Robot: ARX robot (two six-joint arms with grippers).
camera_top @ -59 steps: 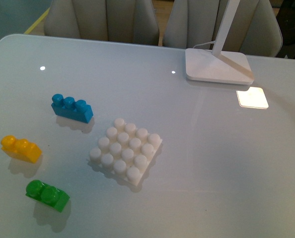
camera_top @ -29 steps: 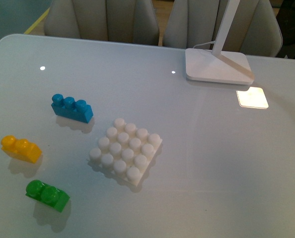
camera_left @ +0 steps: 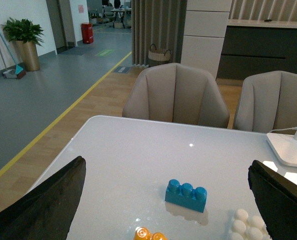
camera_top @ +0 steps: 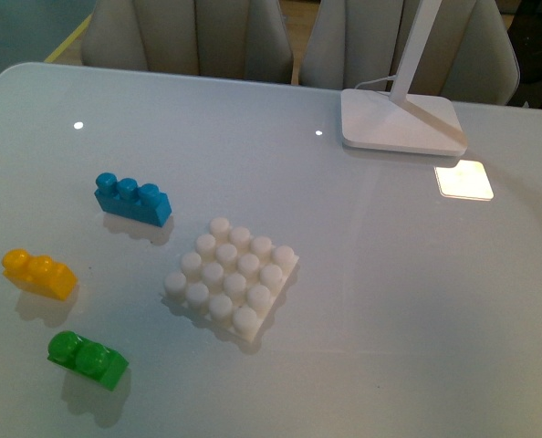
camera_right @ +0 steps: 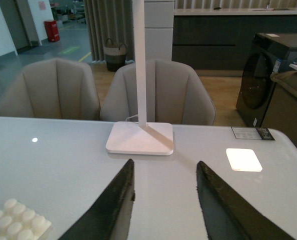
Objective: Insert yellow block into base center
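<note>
The yellow block [camera_top: 39,274] lies on the white table at the left in the front view, apart from the base. Its top edge shows in the left wrist view [camera_left: 150,234]. The base [camera_top: 232,277], a white studded square plate, lies near the table's middle; it also shows in the left wrist view [camera_left: 248,225] and in the right wrist view [camera_right: 13,218]. Neither arm shows in the front view. My left gripper [camera_left: 168,200] is open and empty, wide apart above the table. My right gripper [camera_right: 164,172] is open and empty, above bare table short of the lamp foot.
A blue three-stud brick [camera_top: 132,199] lies behind the yellow block, also in the left wrist view [camera_left: 186,195]. A green brick [camera_top: 88,359] lies near the front left. A white lamp foot [camera_top: 399,119] stands at the back right. Grey chairs [camera_top: 198,36] stand behind the table.
</note>
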